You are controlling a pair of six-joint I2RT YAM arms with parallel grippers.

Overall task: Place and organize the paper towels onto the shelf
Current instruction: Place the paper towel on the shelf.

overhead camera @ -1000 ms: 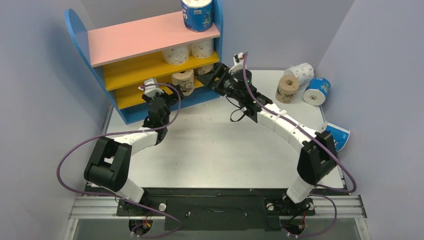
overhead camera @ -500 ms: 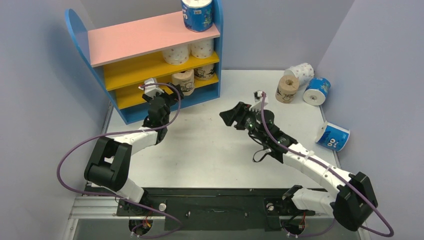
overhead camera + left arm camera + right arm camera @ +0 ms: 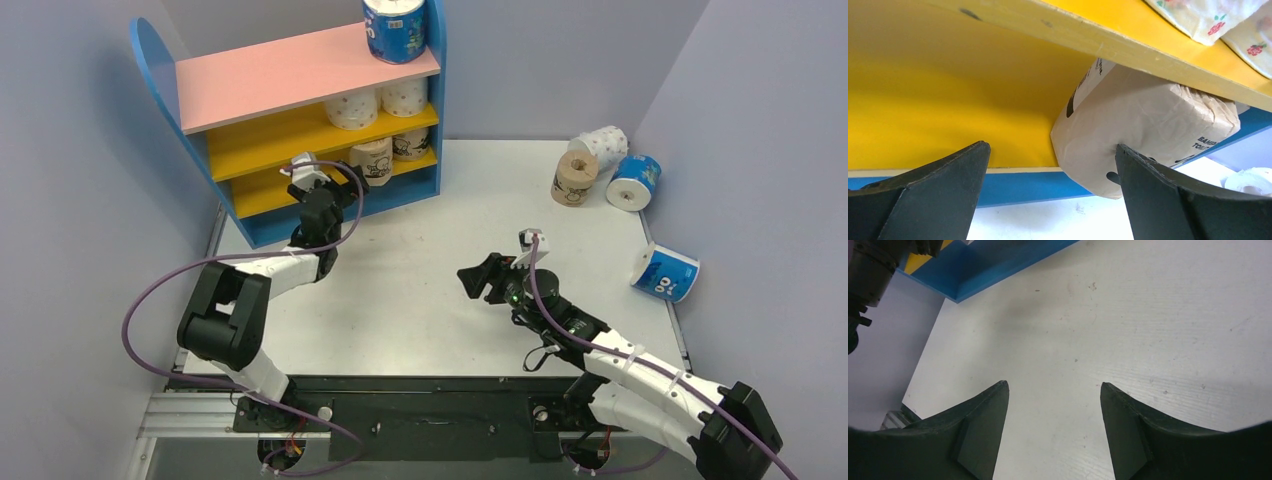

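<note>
Black-fingered, the right claw hovers low over the middle of the white counter. Its jaws are apart with nothing between them, and its wrist view shows only bare counter there.

Right of it, near the counter's right edge, a blue-and-white roll lies tilted on its side. Farther back, in the right corner, three more paper towels cluster. These are a second blue-and-white roll, a tan roll with its hollow core facing the camera, and a dotted white roll just behind them.

On the left, the left claw reaches in at the shelf, jaws spread wide at the front of the lower yellow board. A tan printed roll sits on that board right at the claw's right jaw; whether the two touch I cannot tell. A second tan printed roll sits beside it toward the shelf's right end.

On the upper yellow board a left dotted roll and a right dotted roll stand side by side. A third blue-and-white roll stands on the pink top at its right end.
</note>
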